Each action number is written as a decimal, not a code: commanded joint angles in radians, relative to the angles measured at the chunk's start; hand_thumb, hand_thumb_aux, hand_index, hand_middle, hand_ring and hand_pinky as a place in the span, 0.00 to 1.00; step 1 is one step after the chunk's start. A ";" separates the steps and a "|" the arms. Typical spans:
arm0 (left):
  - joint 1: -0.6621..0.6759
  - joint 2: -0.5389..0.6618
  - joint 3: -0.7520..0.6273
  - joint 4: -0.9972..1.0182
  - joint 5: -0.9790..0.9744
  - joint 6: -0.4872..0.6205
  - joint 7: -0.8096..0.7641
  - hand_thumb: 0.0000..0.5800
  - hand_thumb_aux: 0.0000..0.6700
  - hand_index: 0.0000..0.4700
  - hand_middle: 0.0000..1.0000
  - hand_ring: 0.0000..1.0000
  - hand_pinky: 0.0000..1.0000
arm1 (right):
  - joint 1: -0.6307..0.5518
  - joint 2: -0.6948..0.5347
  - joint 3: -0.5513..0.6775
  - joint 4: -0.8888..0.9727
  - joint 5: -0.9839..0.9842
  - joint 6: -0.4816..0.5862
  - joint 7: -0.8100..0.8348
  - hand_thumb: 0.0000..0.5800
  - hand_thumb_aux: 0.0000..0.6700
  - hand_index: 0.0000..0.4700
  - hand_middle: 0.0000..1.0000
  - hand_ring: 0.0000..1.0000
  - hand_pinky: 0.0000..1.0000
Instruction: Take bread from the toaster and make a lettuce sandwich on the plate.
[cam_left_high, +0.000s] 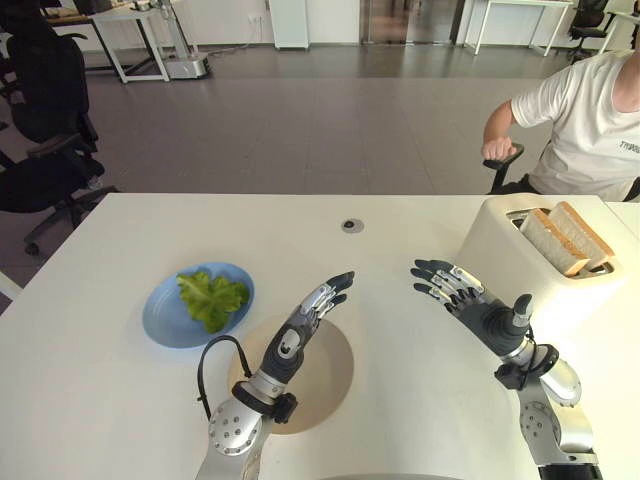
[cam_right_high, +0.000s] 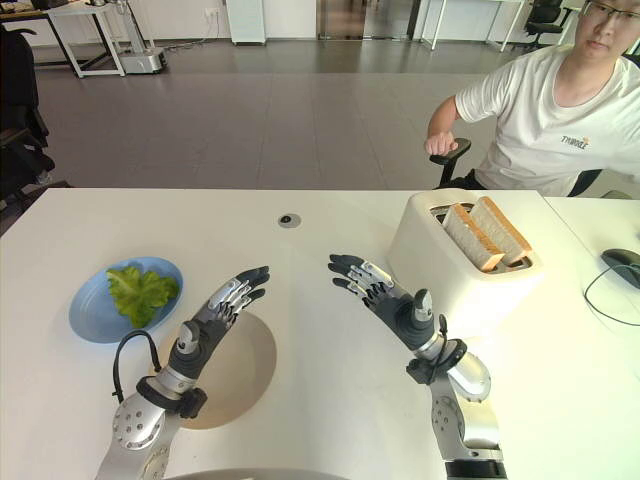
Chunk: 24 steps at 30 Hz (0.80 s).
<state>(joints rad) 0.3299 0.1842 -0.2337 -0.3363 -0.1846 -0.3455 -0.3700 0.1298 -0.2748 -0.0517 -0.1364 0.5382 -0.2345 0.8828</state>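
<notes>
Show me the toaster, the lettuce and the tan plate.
toaster (cam_left_high: 500, 255), left eye view, its white side wall.
lettuce (cam_left_high: 212, 298), left eye view, middle of the leaf.
tan plate (cam_left_high: 332, 378), left eye view, its bare right part.

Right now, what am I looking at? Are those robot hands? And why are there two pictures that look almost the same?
Yes, those are a robot's hands. The robot is shaped like a person. Both pictures come from the two camera eyes in its head, which look down at a white table, so they look nearly alike. Its left hand is above a tan round plate. Its right hand is above the table, beside a white toaster. Both hands are open and hold nothing. Two slices of bread stick up from the toaster. A leaf of lettuce lies on a blue plate on the robot's left. Its job is to make a lettuce sandwich.
</notes>
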 joint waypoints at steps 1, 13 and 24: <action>-0.026 -0.012 -0.011 0.070 -0.044 -0.045 -0.053 0.00 0.00 0.00 0.00 0.00 0.00 | 0.003 0.019 -0.014 0.065 0.006 -0.066 0.040 0.00 0.00 0.00 0.00 0.00 0.00; -0.086 -0.043 0.002 0.203 -0.183 -0.225 -0.221 0.00 0.00 0.00 0.00 0.00 0.00 | -0.016 -0.012 -0.108 -0.080 0.011 -0.179 -0.023 0.00 0.00 0.00 0.00 0.00 0.00; -0.143 -0.072 0.006 0.299 -0.166 -0.269 -0.260 0.00 0.00 0.00 0.00 0.00 0.00 | -0.076 -0.490 -0.556 0.065 -0.692 0.031 -0.601 0.00 0.00 0.00 0.00 0.00 0.00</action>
<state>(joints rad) 0.2016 0.1196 -0.2273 -0.0600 -0.3627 -0.6116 -0.6226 0.0141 -0.7235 -0.6209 -0.1470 -0.0224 -0.2050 0.3306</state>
